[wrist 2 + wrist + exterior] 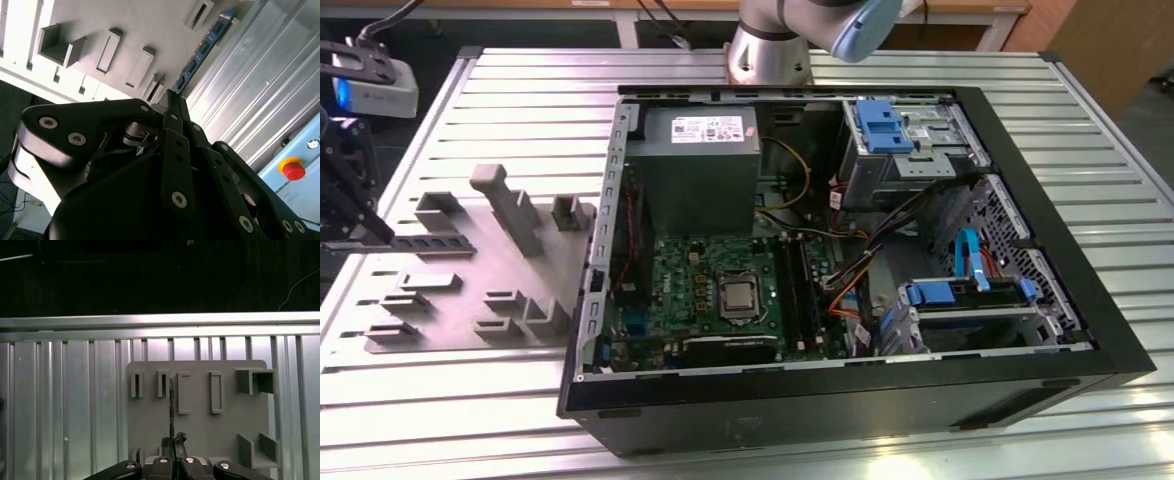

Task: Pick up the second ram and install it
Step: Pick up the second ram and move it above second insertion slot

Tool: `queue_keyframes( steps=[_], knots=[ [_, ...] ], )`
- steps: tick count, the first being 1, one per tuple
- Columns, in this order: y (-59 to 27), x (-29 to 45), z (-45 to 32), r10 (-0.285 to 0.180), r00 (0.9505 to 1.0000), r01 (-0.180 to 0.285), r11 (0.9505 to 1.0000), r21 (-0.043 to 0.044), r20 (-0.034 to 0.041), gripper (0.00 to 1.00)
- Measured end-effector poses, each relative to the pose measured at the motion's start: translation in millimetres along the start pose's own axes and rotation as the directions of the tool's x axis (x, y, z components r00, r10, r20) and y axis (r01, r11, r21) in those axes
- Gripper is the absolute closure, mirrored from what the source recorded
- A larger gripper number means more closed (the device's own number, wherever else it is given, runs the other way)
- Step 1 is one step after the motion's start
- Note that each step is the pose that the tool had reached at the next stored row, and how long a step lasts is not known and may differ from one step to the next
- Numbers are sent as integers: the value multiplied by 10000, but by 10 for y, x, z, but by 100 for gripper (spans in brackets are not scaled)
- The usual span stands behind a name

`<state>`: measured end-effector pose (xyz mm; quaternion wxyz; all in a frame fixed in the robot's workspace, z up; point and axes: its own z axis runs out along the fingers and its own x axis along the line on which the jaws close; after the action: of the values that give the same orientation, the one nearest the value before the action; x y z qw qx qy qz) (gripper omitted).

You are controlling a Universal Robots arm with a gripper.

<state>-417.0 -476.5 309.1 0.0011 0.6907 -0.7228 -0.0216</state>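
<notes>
Ribbed metal table [520, 100], open computer case [854, 400] at its centre. At nine o'clock of the case, over the grey parts holder [200, 435], the gripper [172, 97] is pinched shut on one end of the second ram [202, 50] (a blue stick, edge-on in the first wrist view). Whether its far end is free of the holder cannot be told. The lift likely wants a square, firm pinch and no twisting against the holder's ribs.

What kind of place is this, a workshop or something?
Probably a robotics lab bench for computer assembly: an open computer case lies on a ribbed metal table, beside a grey slotted fixture plate, and the gripper holds the second ram over that plate.
</notes>
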Motion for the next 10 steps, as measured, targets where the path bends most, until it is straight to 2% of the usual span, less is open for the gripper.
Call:
queue_keyframes(
  steps=[5, 10],
  knots=[
    [2, -2, -71, 0, 10000, 0, 10000, 0, 0, 88],
    [3, -2, -76, 0, 10000, 0, 10000, 0, -1, 88]
  ],
)
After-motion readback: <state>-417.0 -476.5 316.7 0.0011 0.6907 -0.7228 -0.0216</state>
